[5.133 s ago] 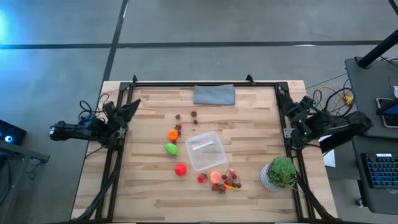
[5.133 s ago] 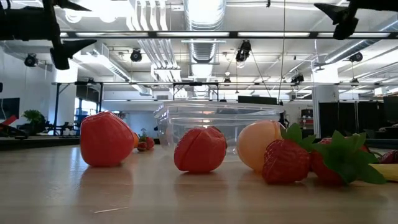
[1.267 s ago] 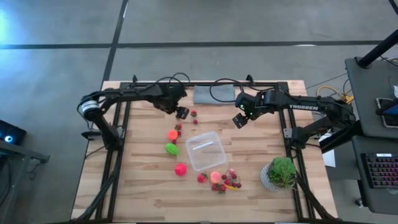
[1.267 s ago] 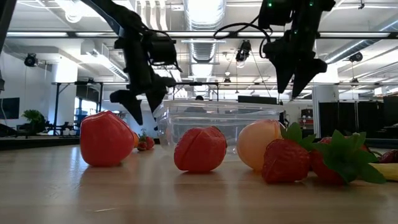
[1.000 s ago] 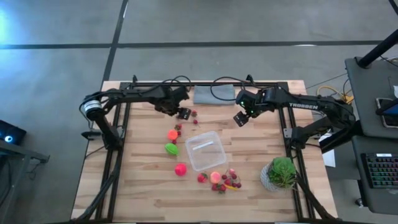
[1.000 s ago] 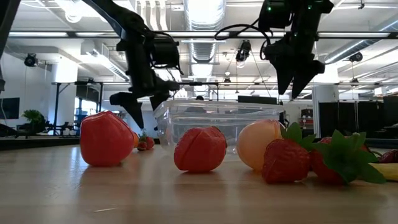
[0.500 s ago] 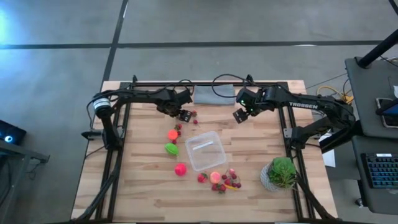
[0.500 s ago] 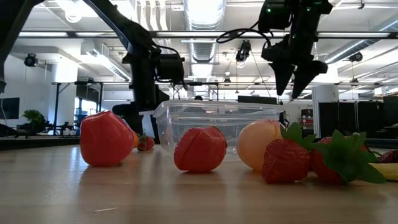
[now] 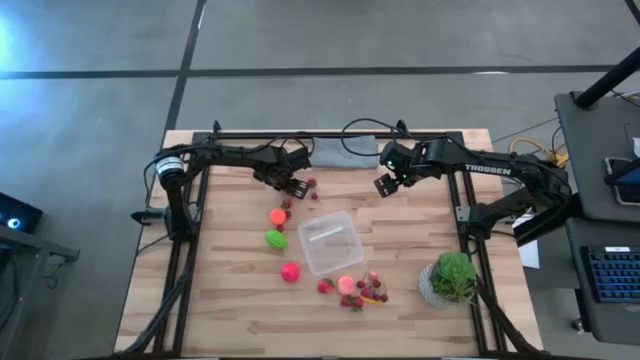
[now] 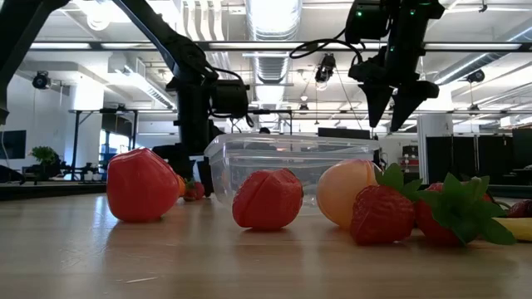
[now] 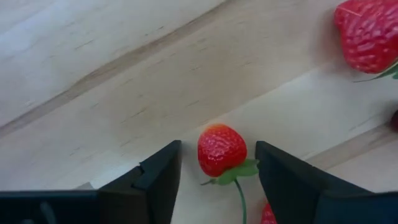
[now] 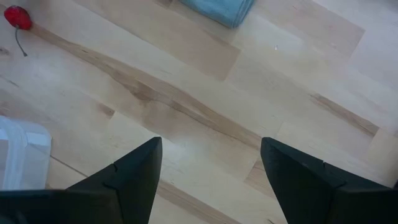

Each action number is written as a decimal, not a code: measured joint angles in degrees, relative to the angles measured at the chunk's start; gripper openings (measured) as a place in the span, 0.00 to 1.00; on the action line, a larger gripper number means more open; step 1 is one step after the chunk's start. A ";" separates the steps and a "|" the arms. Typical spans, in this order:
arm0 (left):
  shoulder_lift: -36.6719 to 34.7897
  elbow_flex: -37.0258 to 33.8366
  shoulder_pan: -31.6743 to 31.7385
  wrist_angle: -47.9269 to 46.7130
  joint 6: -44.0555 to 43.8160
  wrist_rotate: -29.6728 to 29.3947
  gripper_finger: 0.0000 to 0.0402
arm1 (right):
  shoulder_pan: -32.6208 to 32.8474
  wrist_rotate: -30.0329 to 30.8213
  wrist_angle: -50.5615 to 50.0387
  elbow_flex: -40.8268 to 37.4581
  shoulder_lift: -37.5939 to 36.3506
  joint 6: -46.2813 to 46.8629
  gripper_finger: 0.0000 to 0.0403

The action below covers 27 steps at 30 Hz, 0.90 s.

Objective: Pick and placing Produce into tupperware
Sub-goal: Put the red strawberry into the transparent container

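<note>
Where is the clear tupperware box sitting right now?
In the high view the tupperware sits near the table's middle, empty, with the green ball to its left and the peach ball and strawberries just in front.

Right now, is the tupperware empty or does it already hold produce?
Empty. From above, the clear tupperware shows only bare plastic inside; the produce lies around it on the table, and the left gripper straddles a strawberry.
</note>
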 joint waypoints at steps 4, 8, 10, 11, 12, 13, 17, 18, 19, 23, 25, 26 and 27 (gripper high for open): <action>-0.07 0.04 0.00 1.02 0.86 -0.84 0.38 | 0.00 0.02 0.04 0.00 0.00 -0.01 0.66; -0.07 0.00 0.04 1.82 0.88 -0.83 0.34 | 0.00 0.02 0.04 0.00 0.00 0.00 0.66; -0.07 0.00 0.04 1.86 0.88 -0.83 0.32 | 0.00 0.02 0.04 0.00 0.00 -0.02 0.66; -0.07 0.00 0.04 1.80 0.88 -0.82 0.31 | 0.00 0.02 0.04 0.00 0.00 -0.02 0.66; -0.07 0.00 0.03 1.78 0.88 -0.77 0.31 | 0.00 0.02 0.04 0.00 0.00 -0.02 0.66; -0.07 0.00 0.02 1.66 0.87 -0.71 0.30 | 0.00 0.02 0.04 0.00 0.00 -0.03 0.66; -0.07 -0.02 -0.17 1.02 0.86 -0.31 0.30 | 0.00 0.02 0.04 0.00 0.00 -0.04 0.66; -0.07 -0.02 -0.21 0.81 0.86 0.10 0.30 | 0.00 0.02 0.04 0.00 0.00 -0.04 0.66; -0.07 -0.02 -0.27 0.74 0.83 0.54 0.30 | 0.00 0.02 0.04 0.00 0.00 -0.04 0.66; -0.09 -0.02 -0.42 0.74 0.81 1.01 0.30 | 0.00 0.02 0.03 0.00 0.00 -0.07 0.66; -0.09 -0.02 -0.42 0.38 0.74 1.10 0.30 | 0.00 0.02 0.02 0.00 0.00 -0.08 0.66; -0.09 -0.03 -0.42 -0.03 0.63 1.10 0.30 | 0.00 0.02 0.02 0.00 0.00 -0.09 0.66; -0.09 -0.03 -0.39 -0.55 0.60 1.07 0.30 | 0.00 0.02 0.02 0.00 0.00 -0.09 0.66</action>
